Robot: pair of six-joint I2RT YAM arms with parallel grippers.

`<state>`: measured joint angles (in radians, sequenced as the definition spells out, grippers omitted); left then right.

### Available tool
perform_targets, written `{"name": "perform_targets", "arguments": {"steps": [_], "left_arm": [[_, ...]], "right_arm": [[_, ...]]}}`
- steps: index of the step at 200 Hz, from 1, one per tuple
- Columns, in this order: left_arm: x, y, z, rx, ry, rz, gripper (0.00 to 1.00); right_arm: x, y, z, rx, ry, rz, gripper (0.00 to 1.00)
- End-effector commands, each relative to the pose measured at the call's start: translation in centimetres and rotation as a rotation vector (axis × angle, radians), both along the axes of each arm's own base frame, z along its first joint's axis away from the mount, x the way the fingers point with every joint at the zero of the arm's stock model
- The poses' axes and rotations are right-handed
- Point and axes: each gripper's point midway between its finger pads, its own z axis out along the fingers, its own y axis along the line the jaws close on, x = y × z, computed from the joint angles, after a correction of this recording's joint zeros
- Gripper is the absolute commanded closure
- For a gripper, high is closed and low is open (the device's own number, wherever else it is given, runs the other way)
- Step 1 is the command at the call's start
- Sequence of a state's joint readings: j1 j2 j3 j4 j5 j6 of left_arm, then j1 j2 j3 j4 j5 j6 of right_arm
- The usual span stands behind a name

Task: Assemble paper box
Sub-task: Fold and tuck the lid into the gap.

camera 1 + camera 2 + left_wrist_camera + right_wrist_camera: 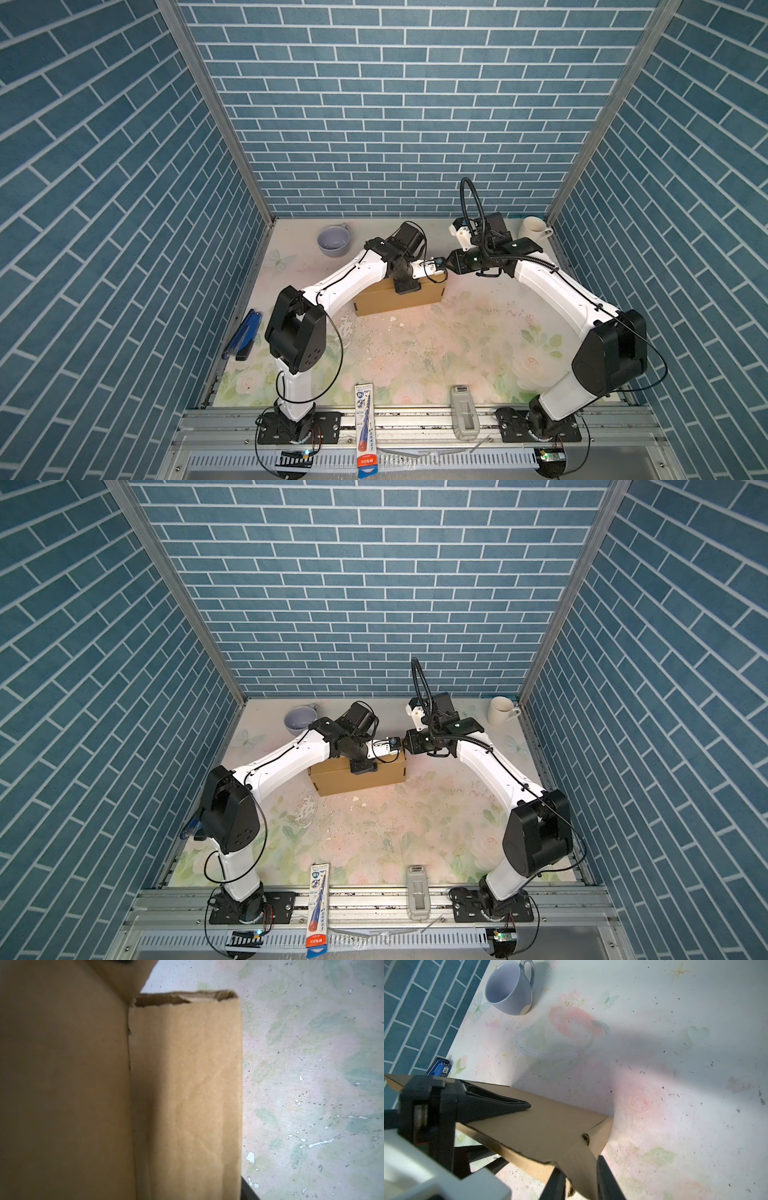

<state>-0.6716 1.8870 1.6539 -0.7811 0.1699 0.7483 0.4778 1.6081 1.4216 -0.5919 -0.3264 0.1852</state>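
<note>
In both top views the paper box point(399, 301) point(357, 781) sits toward the back middle of the flowered table point(457, 340) point(415, 825), its long front wall upright. Both arms reach in over its right end, where the left gripper point(440, 266) point(397, 744) and the right gripper point(451, 262) point(407, 742) meet nearly nose to nose. A lavender cup point(333, 241) point(299, 721) stands near the back left, a white mug point(534, 229) point(500, 710) stands back right, and a blue stapler point(245, 332) lies at the left edge.

The left wrist view is filled with brown cardboard – the paper box point(187, 1084) seen very close, one panel ending in a ragged, crumpled edge. Only a bit of one black finger shows here, at the bottom edge.

In the right wrist view the right gripper point(578, 1162) has a cardboard corner of the paper box point(550, 1126) pinched between its two black fingers point(608, 1178). The left gripper point(521, 1104) lies with its tip on the same panel (whether it grips or is spread, I cannot tell). The lavender cup point(508, 989) stands upright beyond, and the stapler point(440, 1067) peeks over the cardboard edge.
</note>
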Motion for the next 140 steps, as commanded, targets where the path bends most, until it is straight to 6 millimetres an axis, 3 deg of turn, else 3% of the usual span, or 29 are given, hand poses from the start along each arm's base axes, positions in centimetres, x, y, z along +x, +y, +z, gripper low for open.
{"name": "perform_targets", "arguments": {"steps": [1,72,140], "left_arm": [[-1.4,0.2,-2.1,0.024,0.105,-0.029,0.44],[-0.2,-0.1,-1.4,-0.006,0.067,0.031,0.40],[0.2,-0.1,0.1,-0.028,0.047,0.070,0.38]], "right_arm": [[0.5,1.0,1.4,0.003,-0.044,0.040,0.76],[-0.2,1.2,0.5,-0.032,-0.024,0.024,0.94],[-0.2,1.0,0.3,-0.040,-0.017,-0.004,0.99]]}}
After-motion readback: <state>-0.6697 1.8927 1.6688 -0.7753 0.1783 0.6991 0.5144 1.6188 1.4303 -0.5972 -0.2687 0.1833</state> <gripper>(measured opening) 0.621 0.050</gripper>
